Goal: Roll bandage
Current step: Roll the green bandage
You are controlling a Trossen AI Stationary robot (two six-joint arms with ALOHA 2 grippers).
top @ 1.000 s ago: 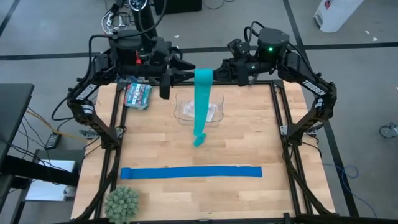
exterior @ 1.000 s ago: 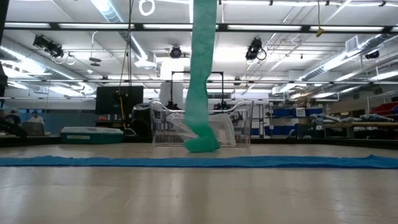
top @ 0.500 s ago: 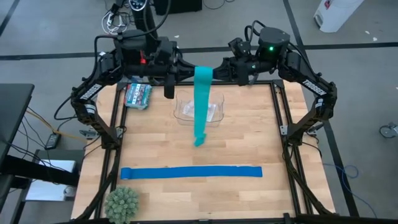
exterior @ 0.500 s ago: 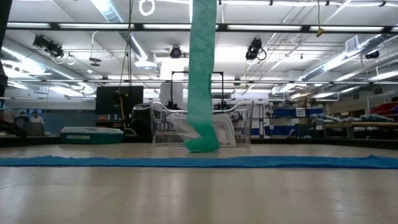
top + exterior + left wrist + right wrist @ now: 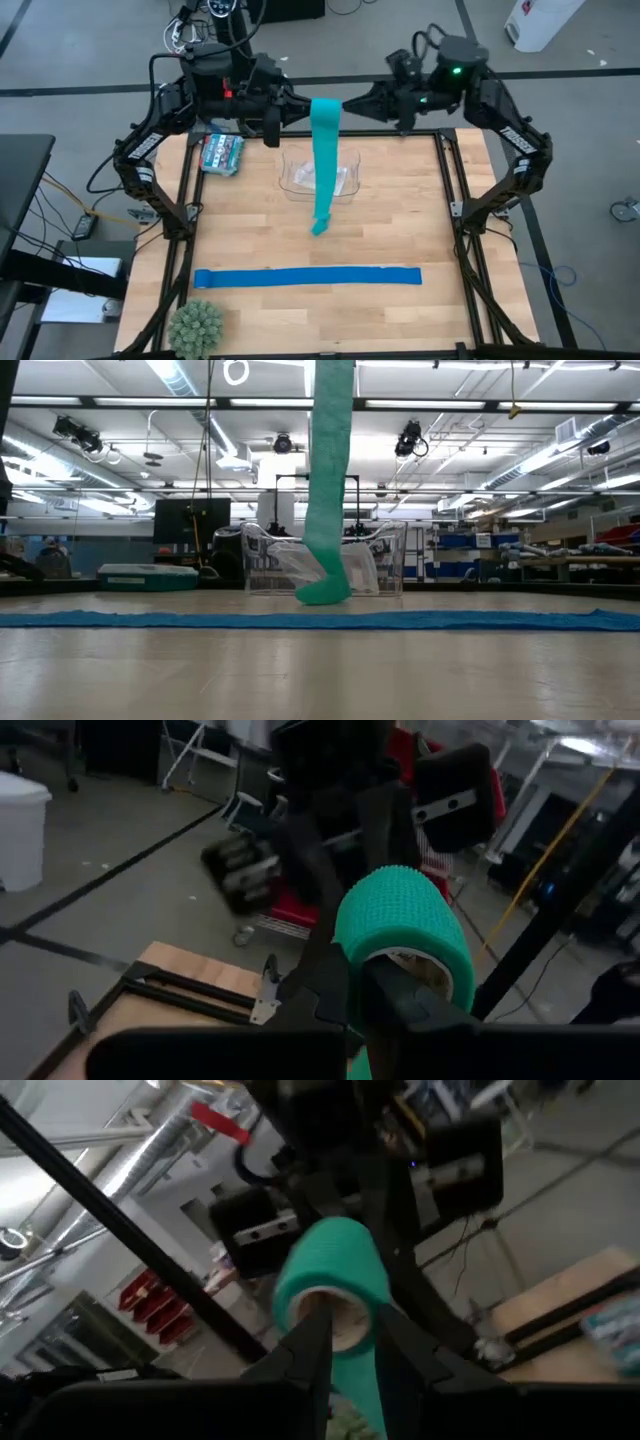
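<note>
Clearly the bandage (image 5: 324, 160) is light, soft and stretchy: it hangs at upper centre, its roll pinched by the left gripper (image 5: 298, 103); the right gripper (image 5: 352, 103) stands narrowly parted. Hold the cardboard core.

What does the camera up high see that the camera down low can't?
Only the high view: both arms, the left hand and right hand at the bandage's top, a spiky green ball, and the whole blue strip. Only the low view: the room's ceiling lights and shelves. Both: the bandage hanging down, the blue strip, the clear tub and the teal box.
</note>
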